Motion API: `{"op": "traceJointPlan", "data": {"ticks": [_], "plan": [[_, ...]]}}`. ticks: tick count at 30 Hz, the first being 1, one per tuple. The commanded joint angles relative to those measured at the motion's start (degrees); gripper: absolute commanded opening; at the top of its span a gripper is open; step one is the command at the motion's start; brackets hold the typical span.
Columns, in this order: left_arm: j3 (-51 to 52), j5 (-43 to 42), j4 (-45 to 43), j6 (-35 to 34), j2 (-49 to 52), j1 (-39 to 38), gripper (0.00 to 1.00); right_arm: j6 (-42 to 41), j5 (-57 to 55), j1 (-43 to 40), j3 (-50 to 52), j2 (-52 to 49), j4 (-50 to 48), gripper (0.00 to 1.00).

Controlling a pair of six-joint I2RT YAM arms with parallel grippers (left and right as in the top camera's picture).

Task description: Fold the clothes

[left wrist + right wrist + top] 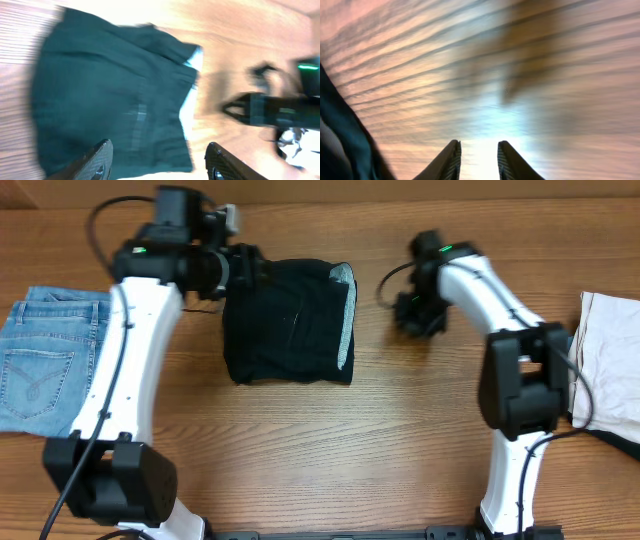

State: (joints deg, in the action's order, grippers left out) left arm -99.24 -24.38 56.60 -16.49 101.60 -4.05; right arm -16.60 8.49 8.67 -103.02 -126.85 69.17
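The black garment [288, 322] lies folded into a rough rectangle on the wooden table [330, 450], with a pale inner edge showing on its right side. It takes up the left and middle of the left wrist view [110, 95]. My left gripper [248, 268] is at the garment's upper left corner; in its wrist view its fingers [159, 159] are spread wide and empty over the cloth. My right gripper [412, 320] is to the right of the garment, apart from it. Its fingers [479, 160] are parted with only bare wood between them; the garment's edge [340, 145] shows at lower left.
Light-blue denim jeans [45, 360] lie at the left edge of the table. A white garment [605, 360] lies at the right edge, with a dark piece under it.
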Motion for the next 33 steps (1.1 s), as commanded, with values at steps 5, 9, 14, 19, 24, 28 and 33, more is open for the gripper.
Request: {"op": "traceJointPlan", "data": {"ticks": [5, 9, 14, 19, 24, 28, 33], "plan": [[-0.87, 12.90, 4.50, 6.34, 4.09, 3.67, 1.00, 7.69, 3.39, -1.38, -6.64, 10.01, 7.80, 0.55], [-0.87, 9.68, 3.96, 7.04, 11.91, 6.40, 0.99, 13.35, 10.08, -1.03, -6.54, 10.03, 9.62, 0.53], [-0.87, -4.57, 2.47, 11.34, 18.64, 9.44, 0.97, 14.84, 13.20, 1.31, -5.95, 9.99, 9.29, 0.63], [-0.90, -5.62, 4.33, 14.88, 19.45, 9.79, 0.97, 11.23, 21.92, 4.17, 2.69, 9.73, -0.37, 1.00], [-0.90, -5.29, 6.34, 14.86, 19.45, 11.39, 0.97, 7.13, 22.71, 7.04, 12.63, 8.07, -14.47, 1.00], [-0.90, -5.27, 7.02, 15.26, 19.45, 11.58, 0.97, 2.80, 24.30, 9.38, 16.79, 5.18, -22.51, 1.00], [-0.90, -5.27, 8.04, 15.26, 19.45, 11.58, 0.97, -3.10, 26.05, 13.51, 17.25, 0.00, -31.19, 1.00]]}}
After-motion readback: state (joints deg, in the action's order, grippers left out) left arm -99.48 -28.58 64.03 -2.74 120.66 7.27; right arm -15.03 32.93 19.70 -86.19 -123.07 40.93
